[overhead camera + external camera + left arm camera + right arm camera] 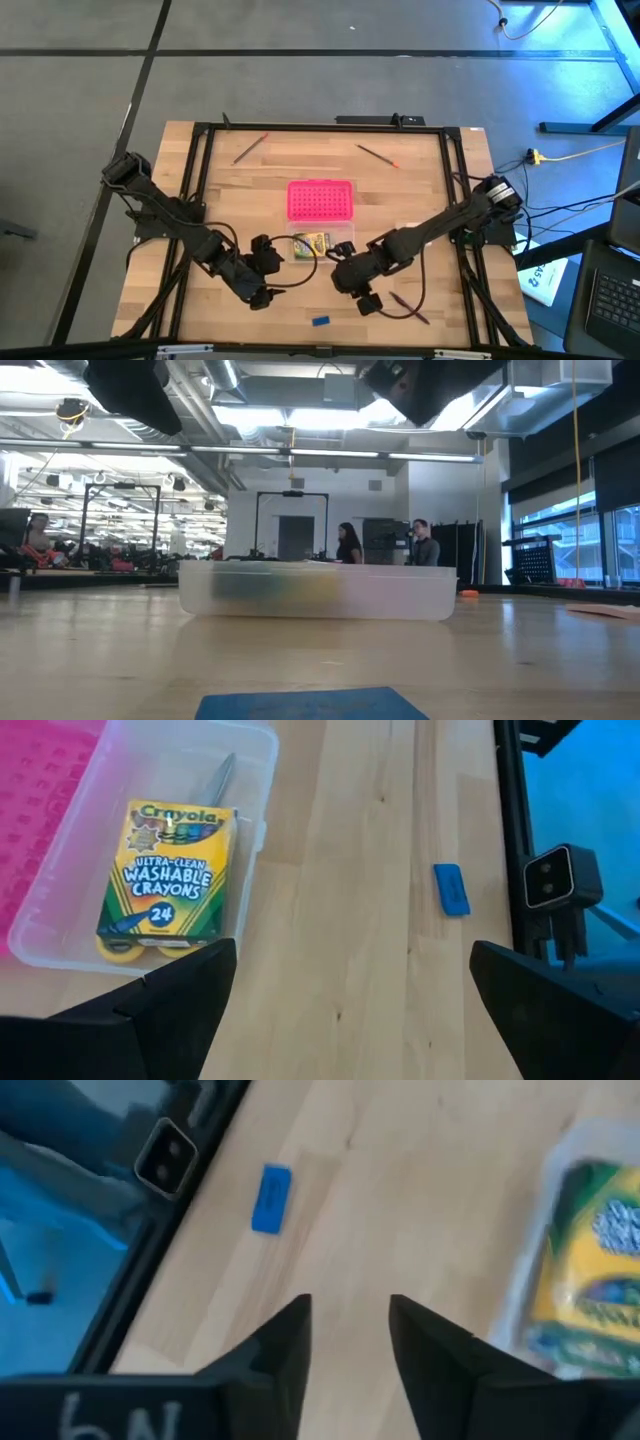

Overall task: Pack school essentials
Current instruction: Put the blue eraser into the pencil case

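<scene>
– What's over on the left side of the desk (230,180)?
– The left pincer (262,262) hangs over the desk just left of the clear box (322,244), with nothing between its widely spread fingers (170,1000). A pencil (250,148) lies near the far left corner.
– And in the middle?
– The pink dotted lid (320,199) lies flat, touching the clear box on its far side. The crayon box (170,870) lies inside that clear box, on top of the yellow-handled scissors (125,948). The blue eraser (320,321) sits alone near the front edge.
– The right side?
– The right pincer (345,272) hangs just right of the clear box, jaws a narrow gap apart and empty; in its wrist view the fingers (280,1345) stand over bare wood. A dark pen (410,308) lies near the front right, by the arm. Another pencil (378,154), with an orange tip, lies toward the far right.
</scene>
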{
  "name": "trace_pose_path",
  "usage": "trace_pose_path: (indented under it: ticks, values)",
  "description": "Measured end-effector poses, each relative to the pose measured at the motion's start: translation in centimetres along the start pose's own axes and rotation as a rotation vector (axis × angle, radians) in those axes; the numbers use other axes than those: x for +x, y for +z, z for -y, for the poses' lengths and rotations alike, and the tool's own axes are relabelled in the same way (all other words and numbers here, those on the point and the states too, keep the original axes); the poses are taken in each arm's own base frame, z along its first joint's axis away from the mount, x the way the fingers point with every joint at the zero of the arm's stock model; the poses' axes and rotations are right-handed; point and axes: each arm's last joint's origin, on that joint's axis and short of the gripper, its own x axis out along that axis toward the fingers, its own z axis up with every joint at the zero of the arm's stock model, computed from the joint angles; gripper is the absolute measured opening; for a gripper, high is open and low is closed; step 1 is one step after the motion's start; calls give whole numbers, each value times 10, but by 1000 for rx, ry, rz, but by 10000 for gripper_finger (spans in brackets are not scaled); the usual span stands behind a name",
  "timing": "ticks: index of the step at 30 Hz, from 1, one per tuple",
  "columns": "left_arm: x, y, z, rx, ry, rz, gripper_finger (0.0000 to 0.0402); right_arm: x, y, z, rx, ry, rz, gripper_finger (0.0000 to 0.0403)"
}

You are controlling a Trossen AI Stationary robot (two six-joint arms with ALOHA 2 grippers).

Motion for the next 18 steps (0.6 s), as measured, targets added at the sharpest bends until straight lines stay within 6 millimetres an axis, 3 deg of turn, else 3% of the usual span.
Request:
trace_pose_path:
  ticks: [9, 18]
  values:
    - [-7, -7, 9, 34, -32, -3, 396, 29, 2, -20, -27, 17, 150, 161]
    - [-14, -15, 18, 88, -63, -3, 396, 79, -1, -30, -99, 28, 210, 162]
